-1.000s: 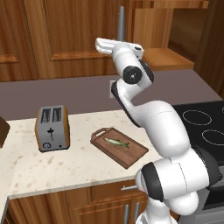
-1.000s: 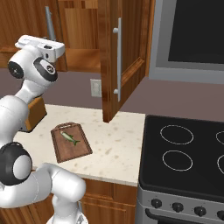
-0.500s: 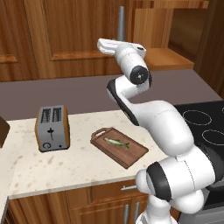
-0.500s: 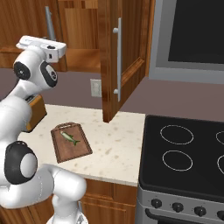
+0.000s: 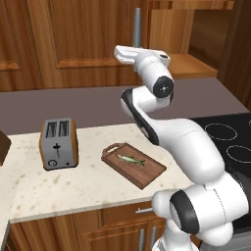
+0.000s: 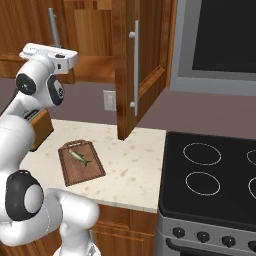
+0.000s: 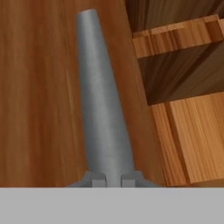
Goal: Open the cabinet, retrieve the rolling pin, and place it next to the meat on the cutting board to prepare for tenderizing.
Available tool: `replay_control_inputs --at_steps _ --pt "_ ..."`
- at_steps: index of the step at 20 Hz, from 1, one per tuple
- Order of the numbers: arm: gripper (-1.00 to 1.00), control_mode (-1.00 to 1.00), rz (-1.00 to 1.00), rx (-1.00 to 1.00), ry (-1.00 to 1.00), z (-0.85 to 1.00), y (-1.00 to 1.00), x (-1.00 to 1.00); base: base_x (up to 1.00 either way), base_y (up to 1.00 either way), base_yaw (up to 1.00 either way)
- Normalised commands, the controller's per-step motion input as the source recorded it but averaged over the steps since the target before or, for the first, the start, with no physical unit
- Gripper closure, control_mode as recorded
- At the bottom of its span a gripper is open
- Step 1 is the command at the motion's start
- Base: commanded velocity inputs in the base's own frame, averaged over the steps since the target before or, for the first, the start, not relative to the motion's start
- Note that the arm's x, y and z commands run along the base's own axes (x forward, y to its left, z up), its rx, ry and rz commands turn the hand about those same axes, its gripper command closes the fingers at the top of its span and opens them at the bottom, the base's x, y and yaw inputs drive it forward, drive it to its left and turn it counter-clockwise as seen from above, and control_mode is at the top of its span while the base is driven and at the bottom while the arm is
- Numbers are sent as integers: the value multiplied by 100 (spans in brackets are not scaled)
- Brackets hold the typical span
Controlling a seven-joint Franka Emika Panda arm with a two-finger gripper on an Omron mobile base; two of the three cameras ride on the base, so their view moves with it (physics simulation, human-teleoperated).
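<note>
The end effector [image 5: 122, 53] is raised high against the front of the cabinet [image 5: 73, 39], level with the lower part of the left door's silver handle [image 5: 138, 27]. In the hand view that handle [image 7: 103, 118] runs straight up from between the two finger tips, which sit close on either side of its base; whether they are clamped on the bar or only flanking it cannot be told. Just to the right of the end effector the cabinet stands open, showing a lighter wood shelf [image 5: 188, 65], and the right door [image 6: 142, 60] is swung far out toward the stove [image 6: 210, 175]. The rolling pin cannot be made out in the opening.

Well below the end effector, on the table [image 5: 73, 184], lies the cutting board [image 5: 135, 165] with its looped end turned toward the toaster [image 5: 59, 143]. The meat [image 5: 131, 159] rests on the board near its middle. The toaster stands apart from the board, below and to the left of the end effector.
</note>
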Motion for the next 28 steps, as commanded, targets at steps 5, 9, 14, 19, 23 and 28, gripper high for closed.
replay_control_inputs --at_steps 5,9,14,19,23,28 --pt "100 -100 -6 -1 -2 0 1 -32 0 0 0" --pt "100 -100 -8 -1 -2 0 4 -39 0 0 0" --pt "100 -100 -9 0 -3 0 17 -56 0 0 0" --pt "100 -100 -10 0 -3 0 20 -62 0 0 0" --pt "100 -100 -9 0 -3 0 18 -66 0 0 0" --pt "100 -100 -3 0 -5 0 0 -55 0 0 0"
